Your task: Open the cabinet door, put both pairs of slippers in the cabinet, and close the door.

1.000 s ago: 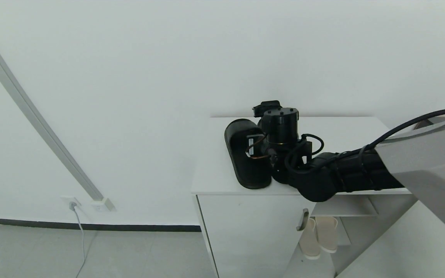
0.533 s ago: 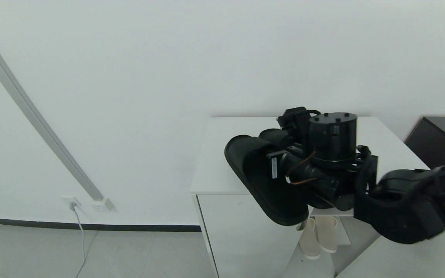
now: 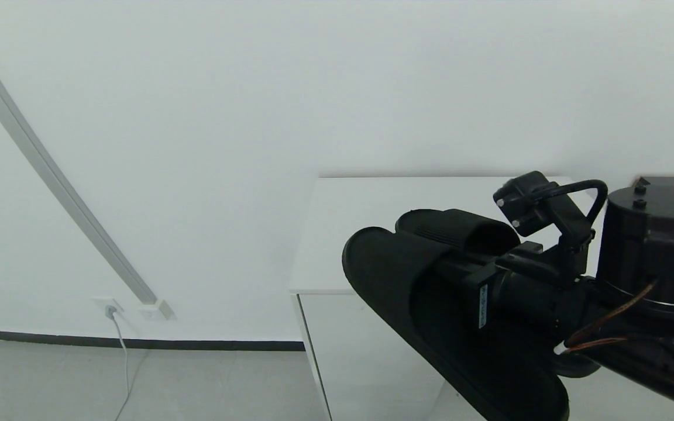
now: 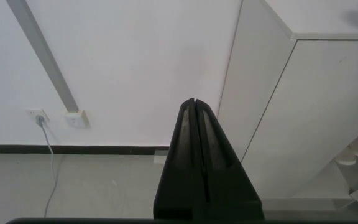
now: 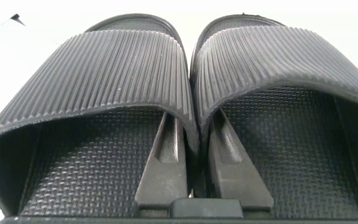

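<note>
Slippers in transit, by the look of it: holding the black slippers [image 3: 430,275] off the cabinet's top surface [image 3: 360,234], out in front of the cabinet [image 3: 366,351], tilted with one end dipping toward the floor. Pinching them with the right fingers [image 5: 166,162], one slid under each strap and squeezing the two inner strap walls together, so gripping both shoes as a single bundle. Resting the left fingers [image 4: 188,162] pressed flat together with nothing between them, off to the cabinet's side and pointing toward the wall and floor. Noting a pale pair of slippers [image 4: 357,149] sitting on a shelf inside, so judging half the loading done and the black pair as the part under way. Aiming, for a clean finish, at bringing the bundle to the height of a free shelf before pushing in, entering level, and steering clear of the pale pair and the shelf edges. Guarding the grip too: holding only by the straps, with the soles hanging free, so moving smoothly and avoiding any swing or twist likely to peel one shoe loose. Waiting to spread the right fingers until feeling both soles lying on the shelf. Not managing to judge the door or the opening from the head view, both being hidden behind the bundle.
</note>
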